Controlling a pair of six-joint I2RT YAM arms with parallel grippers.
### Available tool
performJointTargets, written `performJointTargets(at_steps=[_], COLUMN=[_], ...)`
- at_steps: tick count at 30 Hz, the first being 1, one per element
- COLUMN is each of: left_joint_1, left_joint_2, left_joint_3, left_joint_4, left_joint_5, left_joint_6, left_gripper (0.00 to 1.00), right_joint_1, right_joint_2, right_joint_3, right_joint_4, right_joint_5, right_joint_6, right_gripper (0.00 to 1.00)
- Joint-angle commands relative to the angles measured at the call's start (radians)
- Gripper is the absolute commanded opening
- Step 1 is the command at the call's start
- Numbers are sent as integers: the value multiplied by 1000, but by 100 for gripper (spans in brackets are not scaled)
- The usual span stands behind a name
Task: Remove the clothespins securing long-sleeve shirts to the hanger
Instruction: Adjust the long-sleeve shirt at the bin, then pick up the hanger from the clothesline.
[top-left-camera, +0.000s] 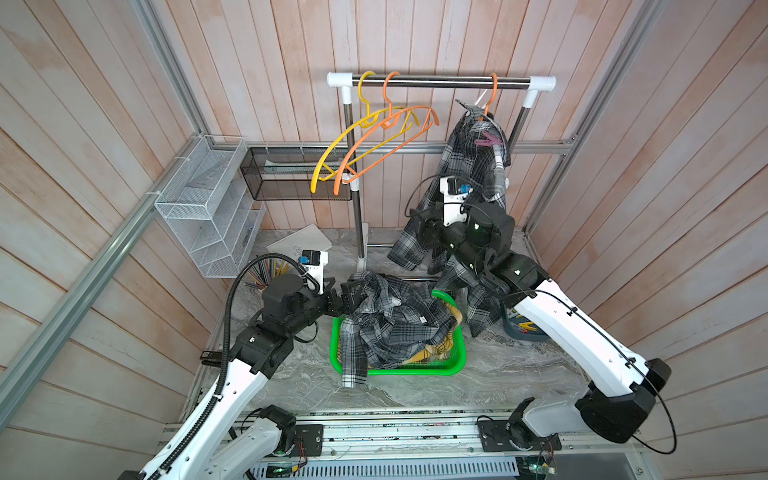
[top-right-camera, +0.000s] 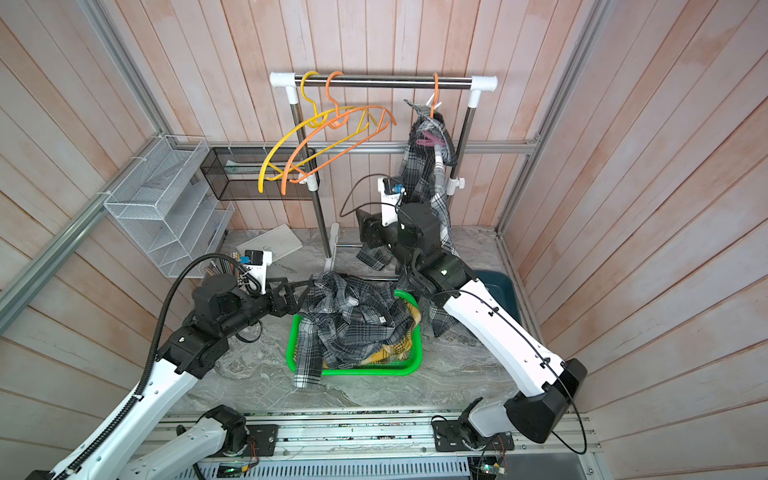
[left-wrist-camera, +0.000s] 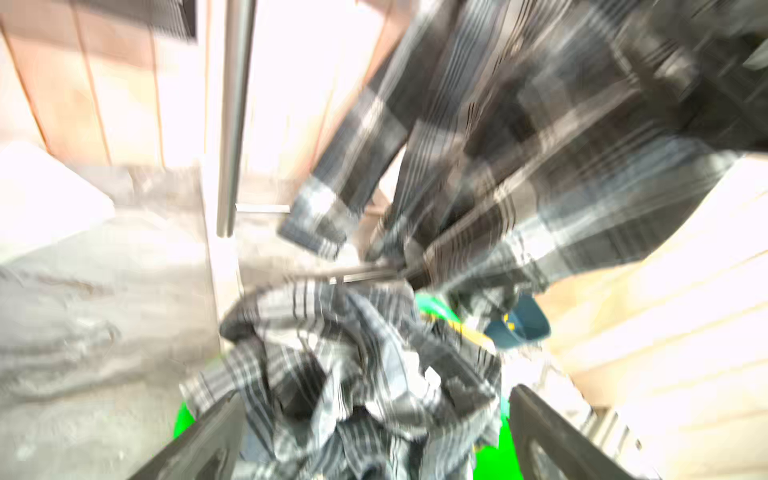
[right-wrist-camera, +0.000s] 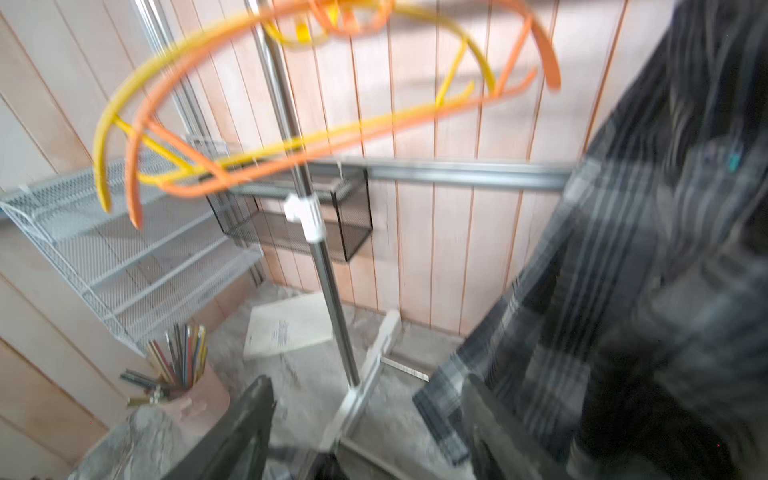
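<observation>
The left arm comes in low from the near left, wrist level, and the left gripper (top-left-camera: 351, 293) points right at the far-left rim of a green basket (top-left-camera: 415, 370). Its fingers (left-wrist-camera: 208, 432) stand spread wide with nothing pinched. A crumpled grey-checked shirt (top-left-camera: 395, 320) lies heaped in the basket just beyond them, over a yellow plaid shirt (top-left-camera: 436, 352), with one sleeve spilling over the near rim onto the marble tabletop (top-left-camera: 498, 374).

The right arm climbs from the near right, elbow bent, wrist raised in front of the lower half of the hanging shirt (top-left-camera: 469, 166). The right gripper (top-left-camera: 419, 227) faces far-left toward the rack's left post (top-left-camera: 359, 216), parted and empty. One finger (right-wrist-camera: 490, 419) overlaps a cuff, and blur hides whether they touch. Open room lies between that post and the hanging shirt; on the right, the rack's other post and the plank wall crowd close.

The mauve-pink clothespin (top-left-camera: 488, 139) is clipped high on the hanging shirt, near the shoulder of the orange hanger (top-left-camera: 495, 89) at the right end of the rail (top-left-camera: 440, 82). Its long axis runs roughly left to right, with the splayed handles pointing left.

A bare yellow hanger (right-wrist-camera: 99, 166) and a bare orange hanger (right-wrist-camera: 129, 187) hang tilted at the rail's left end. A teal bin (top-right-camera: 500, 286) sits at the tabletop's right edge, partly behind the right arm.
</observation>
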Motion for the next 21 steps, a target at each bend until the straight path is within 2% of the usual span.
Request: performJointTargets(at_steps=[1,4,9,13,18,21], left_joint_1=[6,10,15,17,22,24], left_joint_2=[-8,-17,-27,-27,-21,-12], left_joint_3=[-15,-19,-36,-45,-63,-68], left_joint_4=[81,110,197,237,265,285], left_joint_5=[-22,-25,-4,0,19,31], left_joint_6=[28,38,37,37,43,40], left_gripper=[100,100,100,100,100,100], right_joint_1=[44,86,94,80,30,-48], right_joint_2=[93,162,194,201,167,130], right_joint_3=[213,399,561,693,782,789], right_joint_4=[-117,-169,-207,-307,-406,-483], right_joint_5=[104,199,324,410,407,304], right_joint_6=[-140,-224,-309,-316,-253,-151], right_gripper=[74,75,76,77,77,77])
